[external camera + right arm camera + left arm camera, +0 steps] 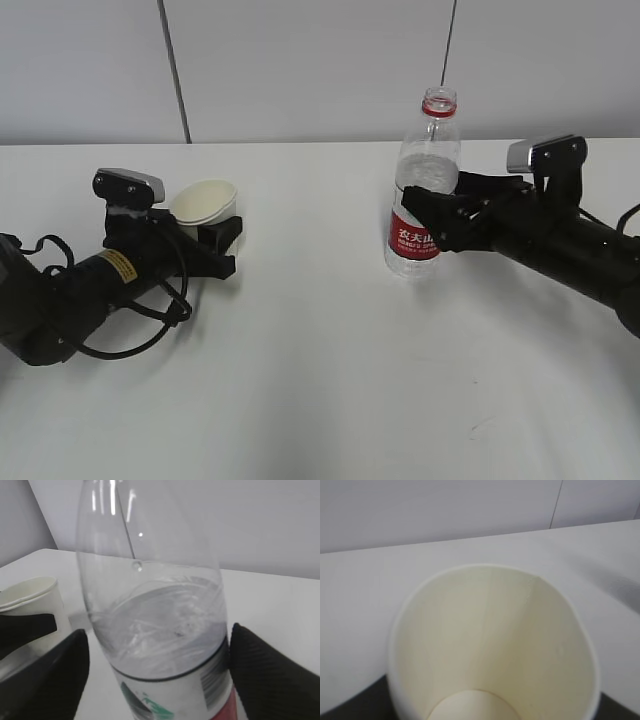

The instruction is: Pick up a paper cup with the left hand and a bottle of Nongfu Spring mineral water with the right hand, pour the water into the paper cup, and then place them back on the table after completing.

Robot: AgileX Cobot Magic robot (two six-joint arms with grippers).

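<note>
Our left end effector (215,240) grips the empty cup (204,201); the right end effector (432,212) is open around the uncapped bottle (424,190), both low over the counter (320,380). We should lift both level, then tilt slowly.

Bare table (320,380) between arms; cup (205,202) left, bottle (425,190) right, well apart

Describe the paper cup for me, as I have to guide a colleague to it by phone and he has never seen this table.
Start from the white table and look to its left half, where the black arm with a yellow label lies. The paper cup sits between the fingers of that left hand, tilted. It is the only cream-white, open, empty container; the other vessel is a clear bottle with a red label.
</note>
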